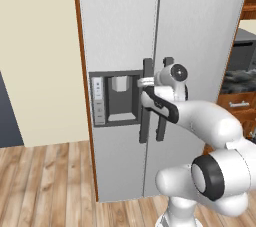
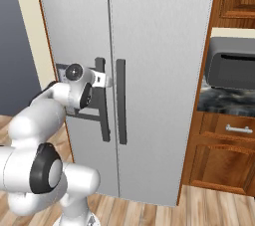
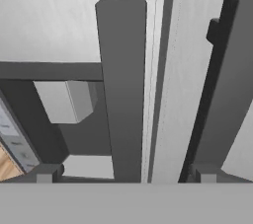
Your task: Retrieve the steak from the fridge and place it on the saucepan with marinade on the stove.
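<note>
The tall silver-grey fridge [image 1: 200, 31] [image 2: 159, 31] stands with both doors shut. Its dark left door handle [image 1: 146, 121] [image 2: 103, 115] [image 3: 121, 85] is still ahead of my gripper [image 1: 146, 83] [image 2: 103, 79] [image 3: 123, 173], which is open and not yet around the bar. The right door handle [image 1: 163, 121] [image 2: 121, 100] [image 3: 222, 85] lies just outside one fingertip [image 3: 202, 172]. The steak is hidden behind the shut doors. The saucepan, the marinade and the stove are out of view.
A dark water dispenser recess [image 1: 117, 98] [image 3: 74, 119] sits in the left door beside the handle. To the fridge's right stand wooden cabinets with a drawer [image 2: 226, 140], a dark stone counter [image 2: 226, 101] and a grey appliance [image 2: 231, 68]. Wooden floor [image 1: 45, 181] lies in front.
</note>
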Robot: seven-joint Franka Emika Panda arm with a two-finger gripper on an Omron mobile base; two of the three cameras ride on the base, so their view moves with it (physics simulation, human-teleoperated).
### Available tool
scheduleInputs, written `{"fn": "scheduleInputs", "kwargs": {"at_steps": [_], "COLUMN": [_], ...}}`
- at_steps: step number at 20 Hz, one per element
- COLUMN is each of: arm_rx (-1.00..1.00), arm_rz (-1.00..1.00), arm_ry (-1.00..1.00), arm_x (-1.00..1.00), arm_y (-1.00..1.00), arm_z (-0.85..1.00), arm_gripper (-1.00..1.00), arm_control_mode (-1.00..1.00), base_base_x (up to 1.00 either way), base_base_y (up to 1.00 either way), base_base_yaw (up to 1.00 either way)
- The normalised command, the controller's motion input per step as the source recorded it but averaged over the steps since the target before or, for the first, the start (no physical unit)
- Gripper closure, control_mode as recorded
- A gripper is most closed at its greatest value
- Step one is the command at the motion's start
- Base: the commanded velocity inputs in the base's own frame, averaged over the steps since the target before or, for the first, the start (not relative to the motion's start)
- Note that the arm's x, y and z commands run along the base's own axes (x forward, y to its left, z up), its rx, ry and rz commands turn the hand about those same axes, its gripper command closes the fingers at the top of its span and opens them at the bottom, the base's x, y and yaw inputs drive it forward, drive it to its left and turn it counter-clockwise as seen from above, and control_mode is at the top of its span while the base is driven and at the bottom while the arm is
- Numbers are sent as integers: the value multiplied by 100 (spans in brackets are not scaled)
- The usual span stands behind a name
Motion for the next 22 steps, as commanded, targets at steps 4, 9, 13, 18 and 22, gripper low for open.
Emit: {"fn": "scheduleInputs", "kwargs": {"at_steps": [4,9,13,18,22], "arm_rx": [0,0,0,0,0], "arm_rz": [0,0,0,0,0], "arm_ry": [0,0,0,0,0], "arm_x": [34,35,35,36,35], "arm_y": [0,0,0,0,0], "arm_z": [-12,-13,-13,-14,-14], "arm_gripper": [-100,-100,-100,-100,-100], "arm_control_mode": [-100,-100,-100,-100,-100], "base_base_x": [0,0,0,0,0], "base_base_y": [0,0,0,0,0], "base_base_yaw": [0,0,0,0,0]}}
